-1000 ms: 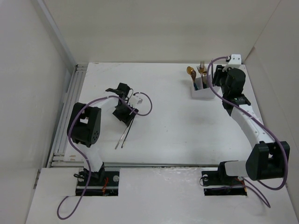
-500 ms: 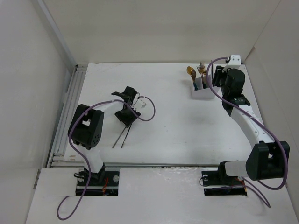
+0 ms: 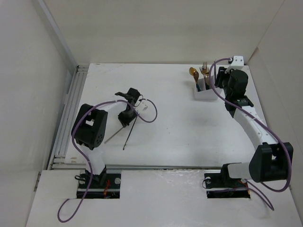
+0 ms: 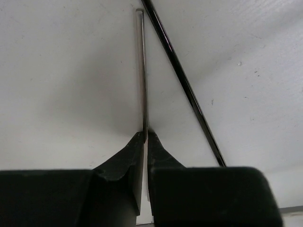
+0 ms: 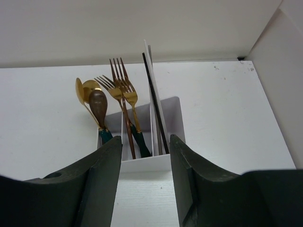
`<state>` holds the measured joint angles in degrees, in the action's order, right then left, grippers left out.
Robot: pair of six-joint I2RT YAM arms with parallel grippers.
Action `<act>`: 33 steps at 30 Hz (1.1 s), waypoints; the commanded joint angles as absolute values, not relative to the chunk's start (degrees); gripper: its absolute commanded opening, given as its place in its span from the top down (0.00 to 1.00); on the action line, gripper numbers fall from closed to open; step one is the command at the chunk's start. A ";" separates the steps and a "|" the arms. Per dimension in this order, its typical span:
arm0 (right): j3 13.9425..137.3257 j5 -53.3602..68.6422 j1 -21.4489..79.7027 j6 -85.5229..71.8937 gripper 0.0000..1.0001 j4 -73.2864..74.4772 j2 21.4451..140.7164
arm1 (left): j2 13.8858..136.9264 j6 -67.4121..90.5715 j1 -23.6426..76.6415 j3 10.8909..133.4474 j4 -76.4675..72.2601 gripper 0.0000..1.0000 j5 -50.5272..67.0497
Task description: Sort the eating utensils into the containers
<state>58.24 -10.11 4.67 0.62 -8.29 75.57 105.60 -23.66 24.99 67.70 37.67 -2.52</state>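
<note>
My left gripper (image 3: 125, 118) (image 4: 145, 134) is shut on the middle of a thin silver chopstick (image 4: 141, 71) (image 3: 113, 135) down on the table. A second, darker chopstick (image 4: 184, 85) (image 3: 129, 135) lies loose beside it, angled away to the right. At the far right stands the white divided container (image 3: 204, 93) (image 5: 142, 163), holding gold spoons (image 5: 90, 99), gold forks (image 5: 120, 90) and a dark chopstick (image 5: 154, 104) in separate compartments. My right gripper (image 3: 222, 82) (image 5: 145, 139) stays open just before the container, with nothing between its fingers.
White walls close in the table at the back and on both sides. A metal rail (image 3: 66, 118) runs along the left edge. Purple cables (image 3: 149, 111) loop off both arms.
My left gripper has shut on the silver chopstick and shifted slightly right. That chopstick's near end has swung left, away from the other one. The right arm has not moved.
</note>
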 commanded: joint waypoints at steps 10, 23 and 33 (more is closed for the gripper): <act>59.85 -2.92 9.40 3.60 0.52 -10.63 74.09 | 106.09 -20.57 16.44 79.17 37.88 1.00 8.96; 65.30 24.84 30.57 -7.80 0.24 -24.81 84.45 | 92.55 -11.35 16.25 99.04 32.43 1.00 27.31; 77.42 32.17 36.39 -19.25 0.18 -39.46 100.36 | 89.21 -10.81 18.02 101.87 31.90 1.00 31.82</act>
<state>72.34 28.38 35.18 -15.42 -30.65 99.66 90.59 -11.86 17.98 99.55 32.49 28.77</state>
